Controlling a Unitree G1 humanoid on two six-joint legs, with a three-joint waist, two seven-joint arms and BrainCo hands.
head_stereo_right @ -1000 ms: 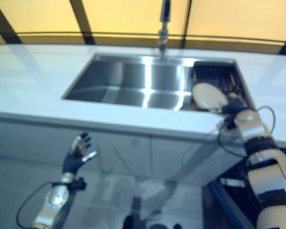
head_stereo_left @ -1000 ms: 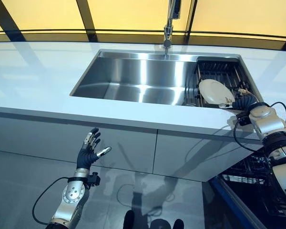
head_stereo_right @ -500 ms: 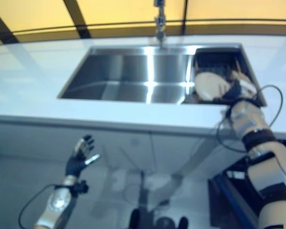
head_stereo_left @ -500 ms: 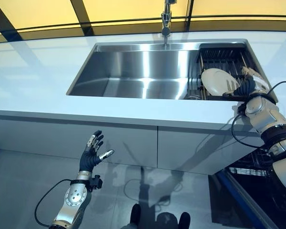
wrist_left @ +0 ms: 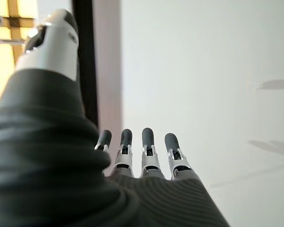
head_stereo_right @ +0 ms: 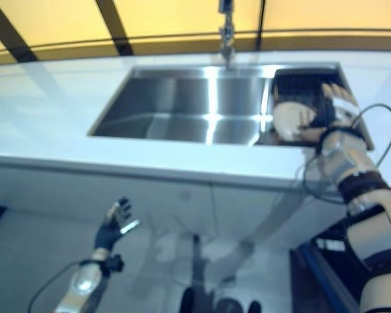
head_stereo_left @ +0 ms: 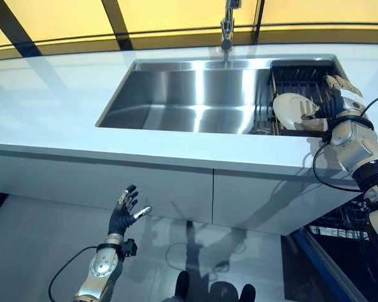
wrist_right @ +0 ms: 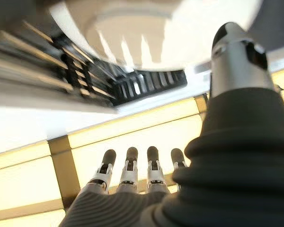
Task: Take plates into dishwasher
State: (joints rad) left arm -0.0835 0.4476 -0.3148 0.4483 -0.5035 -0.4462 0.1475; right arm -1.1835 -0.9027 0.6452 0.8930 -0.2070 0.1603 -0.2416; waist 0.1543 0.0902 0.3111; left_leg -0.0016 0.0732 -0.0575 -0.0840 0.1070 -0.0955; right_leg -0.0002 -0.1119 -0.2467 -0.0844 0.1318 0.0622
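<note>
The right hand (head_stereo_left: 337, 95) has straight, spread fingers (wrist_right: 128, 176) and holds nothing. Just beside its thumb (wrist_right: 235, 56) the white plate (head_stereo_left: 292, 111) leans in the dark rack (head_stereo_left: 302, 78). The plate looks stiff, smooth and breakable; better to pinch its rim. The left hand (head_stereo_left: 123, 212) hangs open, far below.

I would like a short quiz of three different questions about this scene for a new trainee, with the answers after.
1. True or false: the white plate lies flat on the counter.
2. Which hand is beside the plate? A) left hand B) right hand
3. Fill in: the left hand hangs low in front of the ____ below the counter.

Key:
1. False. The plate leans in the dark rack at the right end of the sink.
2. B. The right hand is at the plate with straight fingers, not yet closed on it.
3. Cabinet doors.
</note>
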